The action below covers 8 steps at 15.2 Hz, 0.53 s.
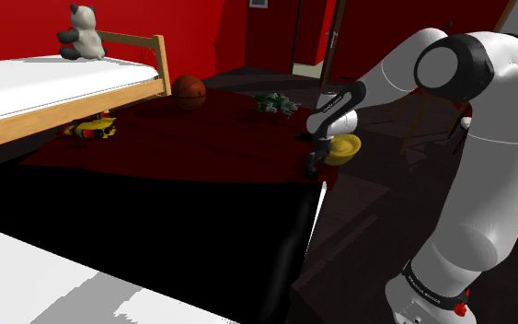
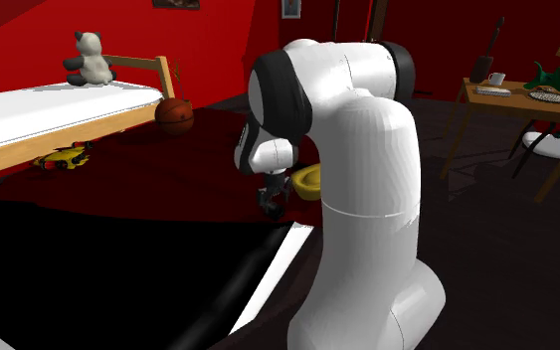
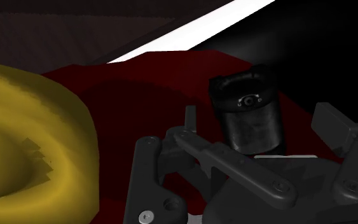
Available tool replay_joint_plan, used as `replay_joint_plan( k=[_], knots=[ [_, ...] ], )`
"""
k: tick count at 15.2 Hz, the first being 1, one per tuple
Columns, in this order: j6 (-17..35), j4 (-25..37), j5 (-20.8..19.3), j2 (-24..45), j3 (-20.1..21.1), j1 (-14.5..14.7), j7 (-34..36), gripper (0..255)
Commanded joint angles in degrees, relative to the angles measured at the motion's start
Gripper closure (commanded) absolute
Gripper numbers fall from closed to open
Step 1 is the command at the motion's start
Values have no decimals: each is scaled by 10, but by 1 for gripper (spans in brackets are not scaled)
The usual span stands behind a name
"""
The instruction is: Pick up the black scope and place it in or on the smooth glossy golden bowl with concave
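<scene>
Black end effector (image 3: 260,127) fingers are nearest the lens in the wrist view, spread wide, one on each side of the black scope (image 3: 247,111), neither touching it, nothing held. Scope stands on end on the dark red rug (image 1: 155,156), close to the white edge. Its long axis is roughly upright and in line with the end effector's approach, top cap facing the camera. It sits right between the fingers, so the coming move looks like a short drop, then close. Yellow glossy bowl (image 3: 25,140) is just beside the scope on the same rug, toward the shoulder view's right of the end effector. Tiny marks on the scope cap are unreadable; lettering on the arm (image 1: 487,166) base band is too small to read
</scene>
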Motion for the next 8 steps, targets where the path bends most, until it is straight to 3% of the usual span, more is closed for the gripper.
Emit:
replay_joint_plan(
  k=[1,8],
  knots=[
    [12,1,5,14,2,-2,-4,0],
    [29,0,11,29,5,-5,-8,0]
  ],
)
